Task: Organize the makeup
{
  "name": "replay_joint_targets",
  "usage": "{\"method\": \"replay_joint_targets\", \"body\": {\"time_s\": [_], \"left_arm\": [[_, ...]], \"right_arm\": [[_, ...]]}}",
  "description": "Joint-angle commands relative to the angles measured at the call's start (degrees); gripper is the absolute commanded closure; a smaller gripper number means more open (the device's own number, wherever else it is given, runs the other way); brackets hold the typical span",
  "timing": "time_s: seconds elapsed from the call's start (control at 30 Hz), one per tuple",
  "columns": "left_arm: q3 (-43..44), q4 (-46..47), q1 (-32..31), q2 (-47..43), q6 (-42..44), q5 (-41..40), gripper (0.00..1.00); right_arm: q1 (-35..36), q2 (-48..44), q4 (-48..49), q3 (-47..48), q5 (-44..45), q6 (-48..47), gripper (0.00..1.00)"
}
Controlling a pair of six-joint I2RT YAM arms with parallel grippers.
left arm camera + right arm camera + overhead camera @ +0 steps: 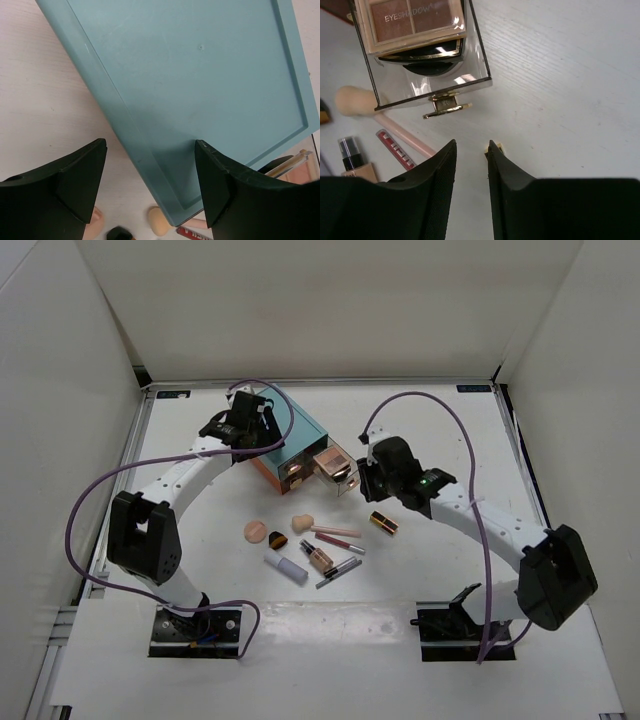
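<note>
The teal box (290, 443) stands at the table's middle back. Its clear drawer (336, 470) is pulled out and holds a pink-gold eyeshadow palette (415, 20) over a black compact (427, 64). My left gripper (243, 426) is open, its jaws straddling the box's edge (150, 185) without touching. My right gripper (372, 478) is slightly open and empty (471, 147), just in front of the drawer's gold handle (447, 106). Loose on the table lie the peach puff (256, 531), beige sponge (302, 524), pink pencil (336, 531), lipstick (384, 523), white tube (286, 567) and foundation bottle (318, 556).
White walls close in the table at the back and both sides. Purple cables loop above each arm. A slim silver pencil (338, 573) and a red pencil (395, 149) lie among the loose items. A black-capped piece (276, 539) sits beside the puff.
</note>
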Motion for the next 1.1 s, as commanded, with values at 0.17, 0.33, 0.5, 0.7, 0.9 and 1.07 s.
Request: {"method": "replay_joint_targets", "body": {"time_s": [0.17, 0.33, 0.5, 0.7, 0.9, 1.07], "left_arm": [[0.37, -1.41, 0.16, 0.88, -0.13, 0.19, 0.2], [-0.07, -1.06, -0.02, 0.88, 0.04, 0.63, 0.22], [-0.77, -1.06, -0.02, 1.14, 0.31, 1.07, 0.23], [-0.6, -0.71, -0.28, 2.11, 0.57, 2.03, 0.24], [-0.69, -1.06, -0.28, 2.46, 0.75, 2.3, 0.24], [-0.77, -1.06, -0.37, 2.46, 0.84, 2.65, 0.24]], "right_arm": [[-0.31, 9.28, 9.47, 5.19, -3.76, 0.83, 0.65], [-1.01, 15.96, 13.52, 9.59, -5.17, 0.65, 0.65], [-1.01, 19.3, 18.97, 12.93, -6.93, 1.01, 0.65], [-1.37, 22.47, 23.88, 15.39, -6.93, 2.76, 0.63], [-1.89, 27.47, 31.35, 17.5, -12.73, 4.87, 0.6], [-1.9, 28.8, 38.65, 16.71, -12.56, 6.63, 0.57]]}}
